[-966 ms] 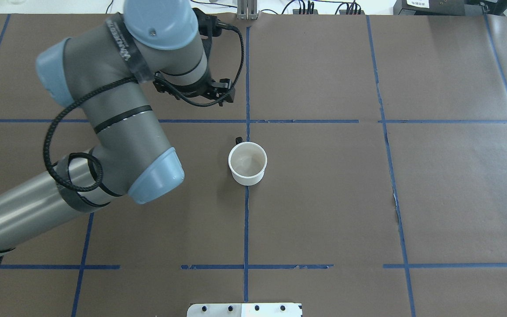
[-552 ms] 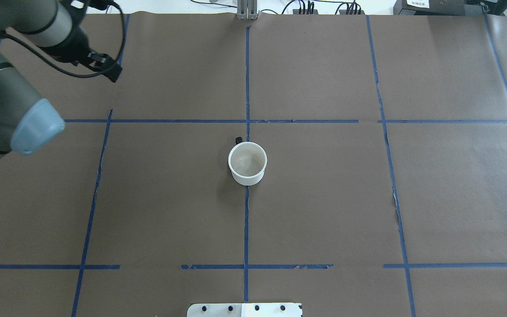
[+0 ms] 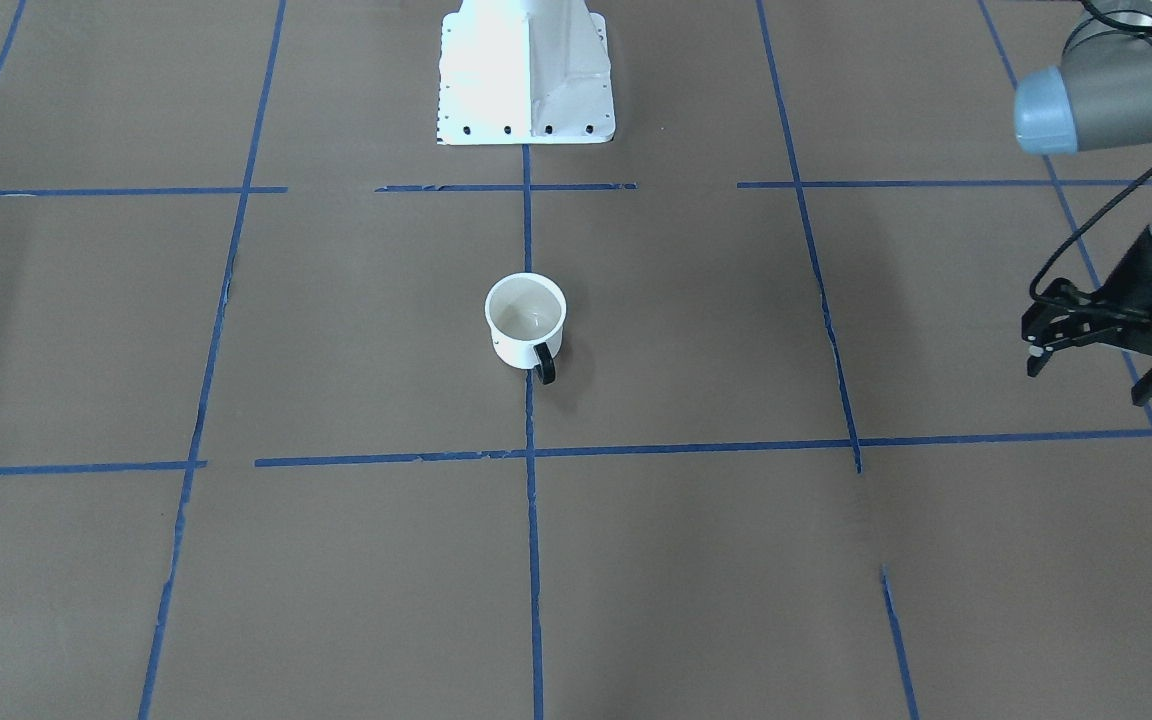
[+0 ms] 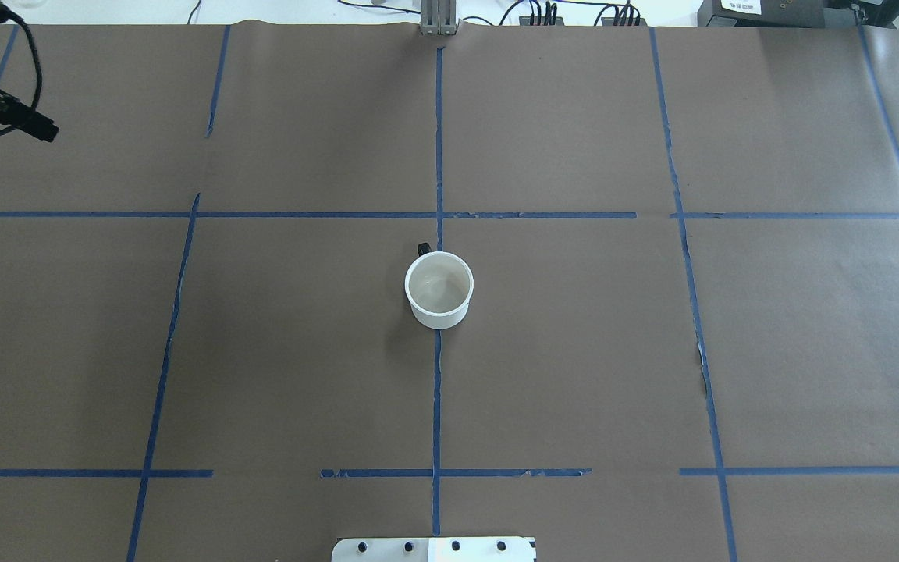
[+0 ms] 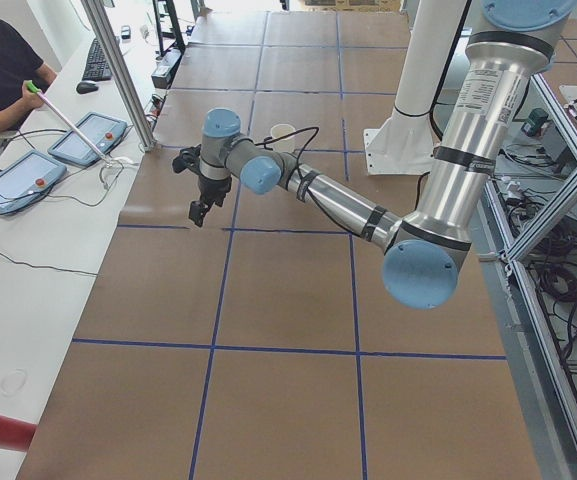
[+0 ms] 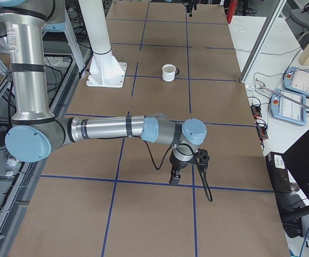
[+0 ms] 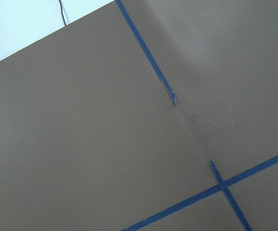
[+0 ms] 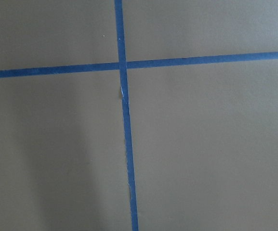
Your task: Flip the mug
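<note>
Bare table [image 4: 574, 375], seemingly, around mug [image 4: 438, 289]

— We see bright, even light from above; the mug [image 4: 438, 289] throws only a faint, soft shadow to its left in the overhead view.
— And we find the white base plate [image 3: 526, 70] washed out by glare from the front, while both wrist views look sharp.

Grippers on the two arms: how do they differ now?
The left gripper hangs to one side of the mug, the right gripper to the opposite side. The left gripper is open; the right gripper is open too. Both point down, well clear of the mug.
</note>
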